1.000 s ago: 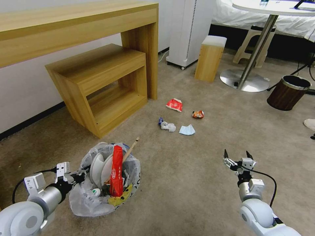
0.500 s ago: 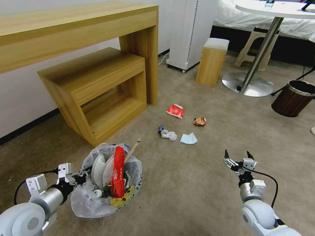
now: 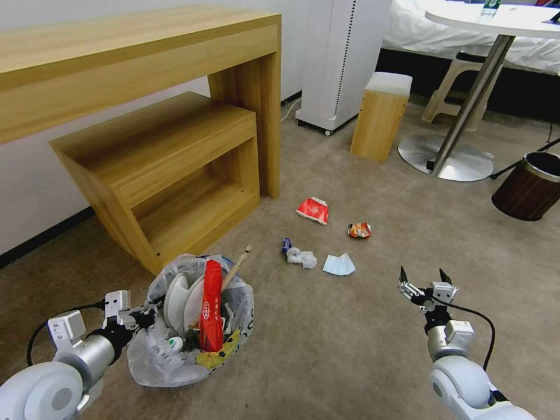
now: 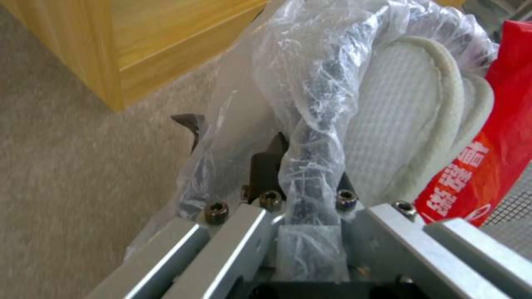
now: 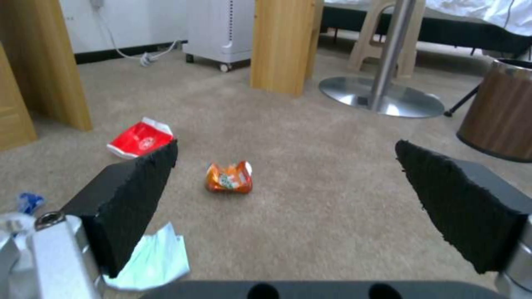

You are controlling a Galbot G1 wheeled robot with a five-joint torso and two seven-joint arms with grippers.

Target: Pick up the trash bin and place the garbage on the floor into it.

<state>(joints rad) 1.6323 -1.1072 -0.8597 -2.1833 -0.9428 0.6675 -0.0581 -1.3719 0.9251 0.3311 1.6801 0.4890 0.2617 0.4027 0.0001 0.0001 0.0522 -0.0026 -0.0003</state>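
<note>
The trash bin [image 3: 192, 344], lined with a crinkly clear bag, is at the lower left. It holds two white slippers [image 3: 181, 297], a tall red wrapper [image 3: 210, 306] and a wooden stick [image 3: 236, 268]. My left gripper [image 3: 137, 318] is shut on its bag-covered rim [image 4: 313, 158]. On the floor [image 3: 326, 338] ahead lies garbage: a red wrapper [image 3: 312, 210], an orange crushed can [image 3: 359, 230], a tissue [image 3: 302, 256] and a blue mask [image 3: 338, 265]. My right gripper [image 3: 424, 277] hangs open above the carpet, short of the mask [image 5: 149, 257] and the orange can [image 5: 229, 177].
A wooden desk [image 3: 134, 52] with a low shelf unit [image 3: 163, 151] under it stands at the left. Behind the litter are a white appliance [image 3: 344, 58], a small wooden stool [image 3: 380, 116] and a table's round metal base [image 3: 446, 160]. A brown wood-grain bin [image 3: 528, 189] stands far right.
The whole picture has shifted: litter and furniture sit lower and spread outward, so the camera has moved closer. Both arms keep their poses, with the bin still held by the left.
</note>
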